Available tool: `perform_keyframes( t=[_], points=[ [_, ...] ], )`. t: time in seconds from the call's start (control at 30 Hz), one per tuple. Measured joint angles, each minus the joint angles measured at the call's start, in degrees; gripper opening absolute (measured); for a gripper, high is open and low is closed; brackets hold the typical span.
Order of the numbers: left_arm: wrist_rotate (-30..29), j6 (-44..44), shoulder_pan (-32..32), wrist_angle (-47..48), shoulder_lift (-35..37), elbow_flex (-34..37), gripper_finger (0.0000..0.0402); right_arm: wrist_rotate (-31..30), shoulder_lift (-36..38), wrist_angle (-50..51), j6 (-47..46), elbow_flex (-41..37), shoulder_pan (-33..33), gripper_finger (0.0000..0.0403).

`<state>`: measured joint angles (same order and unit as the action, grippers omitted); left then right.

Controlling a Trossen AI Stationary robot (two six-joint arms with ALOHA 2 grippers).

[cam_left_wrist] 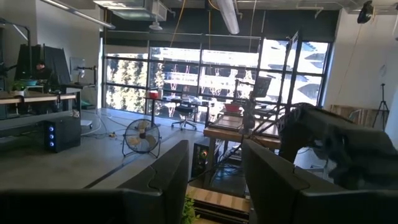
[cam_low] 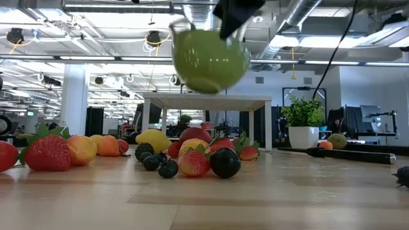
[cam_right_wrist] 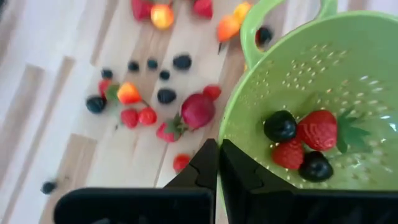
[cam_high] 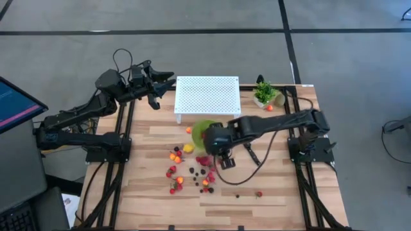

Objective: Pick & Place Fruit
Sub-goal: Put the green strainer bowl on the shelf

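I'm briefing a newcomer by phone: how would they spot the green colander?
Start at the white perforated stand at the table's back edge; just in front of it the right pincer, shut on its rim, holds the green colander above the scattered fruit. It is the only perforated green bowl, with berries inside.

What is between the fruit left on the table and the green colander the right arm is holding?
Nothing visible. The right tool is shut on the green colander's rim, holding it in the air above the loose fruit. The white rack stands behind, and the left tool waits off to the side.
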<state>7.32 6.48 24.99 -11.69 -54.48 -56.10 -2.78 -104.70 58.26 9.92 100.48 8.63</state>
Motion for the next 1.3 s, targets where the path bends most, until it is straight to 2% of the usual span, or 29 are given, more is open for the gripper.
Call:
perform_keyframes(
  t=[0.23, 0.43, 0.77, 1.07, 1.3],
  points=[
    [0.0, 0.0, -0.02, 0.0, 0.0, -0.01, 0.0142, -0.05, 3.62, -0.03, 2.24, 3.81, -4.32, 0.0],
    [0.02, 0.0, 0.0, -0.02, 0.0, 0.0, 0.0142, 0.01, 3.04, 1.11, 6.22, 6.48, -10.94, 0.0],
    [0.01, 0.0, -0.01, 0.0, 0.0, 0.0, 0.0142, -0.21, -2.07, 3.36, 13.76, 11.29, -20.46, 0.0],
    [0.0, 0.0, 0.0, 0.0, 0.0, 0.0, 0.0142, -0.49, -9.76, 11.11, 17.5, 21.47, -24.79, 0.0],
    [0.01, 0.0, 0.0, -0.02, 0.0, -0.01, 0.0142, -0.95, -13.66, 14.46, 17.22, 22.34, -26.0, 0.0]
  ],
)
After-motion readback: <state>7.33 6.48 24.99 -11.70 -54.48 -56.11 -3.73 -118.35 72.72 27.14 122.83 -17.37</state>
